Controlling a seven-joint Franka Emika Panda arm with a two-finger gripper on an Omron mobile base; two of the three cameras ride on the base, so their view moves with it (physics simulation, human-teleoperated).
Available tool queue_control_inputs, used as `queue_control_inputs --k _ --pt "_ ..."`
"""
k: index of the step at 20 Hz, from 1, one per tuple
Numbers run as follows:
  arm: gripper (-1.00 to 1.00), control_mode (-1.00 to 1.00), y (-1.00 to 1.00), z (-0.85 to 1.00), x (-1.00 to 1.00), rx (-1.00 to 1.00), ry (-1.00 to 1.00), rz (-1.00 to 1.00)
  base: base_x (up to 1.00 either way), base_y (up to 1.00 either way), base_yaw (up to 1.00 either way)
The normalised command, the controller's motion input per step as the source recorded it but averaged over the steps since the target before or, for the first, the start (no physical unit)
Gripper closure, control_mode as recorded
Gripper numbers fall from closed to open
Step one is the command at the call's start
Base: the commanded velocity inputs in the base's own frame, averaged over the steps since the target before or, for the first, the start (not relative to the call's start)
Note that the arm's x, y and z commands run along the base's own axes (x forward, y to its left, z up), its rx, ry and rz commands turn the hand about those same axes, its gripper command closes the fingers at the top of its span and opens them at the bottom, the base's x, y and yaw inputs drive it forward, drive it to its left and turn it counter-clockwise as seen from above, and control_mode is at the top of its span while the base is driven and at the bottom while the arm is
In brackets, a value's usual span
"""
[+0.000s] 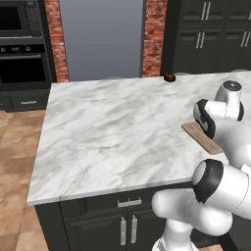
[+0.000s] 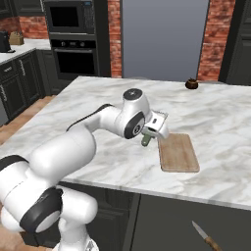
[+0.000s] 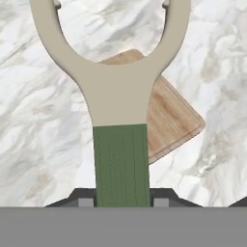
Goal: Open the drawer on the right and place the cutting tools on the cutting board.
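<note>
Below the counter edge in right base view, knife [image 2: 205, 237], gripper [image 3: 122, 200] clamping peeler [image 3: 118, 120]

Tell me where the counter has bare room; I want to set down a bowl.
The marble counter lies bare from its left edge across to the cutting board, and also between the board and the small brown object at the back. It is crowded at the board's far-left corner, where the gripper holds the peeler.

Green-handled peeler [image 3: 120, 144], white-veined marble counter [image 1: 112, 132]
</note>
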Motion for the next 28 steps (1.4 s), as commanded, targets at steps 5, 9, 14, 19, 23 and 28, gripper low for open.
queue_control_inputs --k 5,9,14,19,23,28 --pt "1.0 -1.0 -0.1 -0.17 0.29 -0.01 0.03 0.0 0.0 0.0 0.0" --pt "1.0 -1.0 -0.12 -0.35 0.32 -0.06 0.05 0.0 0.0 0.0 0.0" --pt "1.0 -1.0 -0.17 -0.43 0.21 -0.08 0.06 0.01 0.0 0.0 0.0" --pt "1.0 -1.0 -0.17 -0.46 0.11 -0.05 0.06 0.01 0.0 0.0 0.0" --pt "1.0 -1.0 -0.19 -0.36 0.17 0.0 0.04 0.01 0.0 0.0 0.0" --pt "1.0 -1.0 -0.2 -0.29 0.17 0.0 0.02 0.0 0.0 0.0 0.0"
